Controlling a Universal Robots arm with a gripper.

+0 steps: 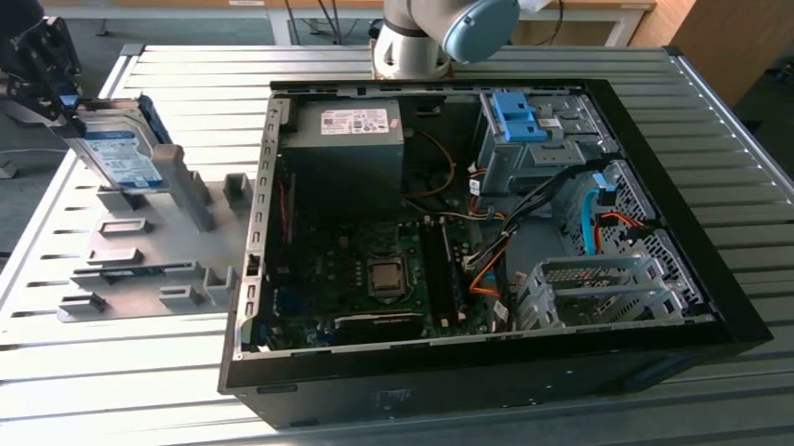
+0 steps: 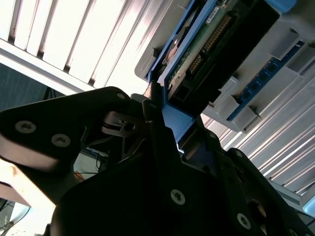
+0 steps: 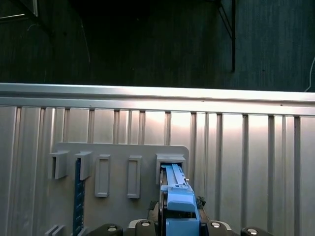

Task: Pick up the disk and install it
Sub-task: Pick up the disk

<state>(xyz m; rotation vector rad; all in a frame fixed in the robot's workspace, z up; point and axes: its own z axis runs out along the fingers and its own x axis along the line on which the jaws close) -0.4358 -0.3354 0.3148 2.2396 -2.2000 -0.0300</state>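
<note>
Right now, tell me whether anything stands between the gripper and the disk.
Nothing visible does: the gripper clasps the disk by its blue caddy edge, the disk standing upright in the grey rack beside the open computer case.

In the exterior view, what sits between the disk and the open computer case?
In the exterior view, the grey holder plate with its upright posts lies between the disk and the computer case.
</note>
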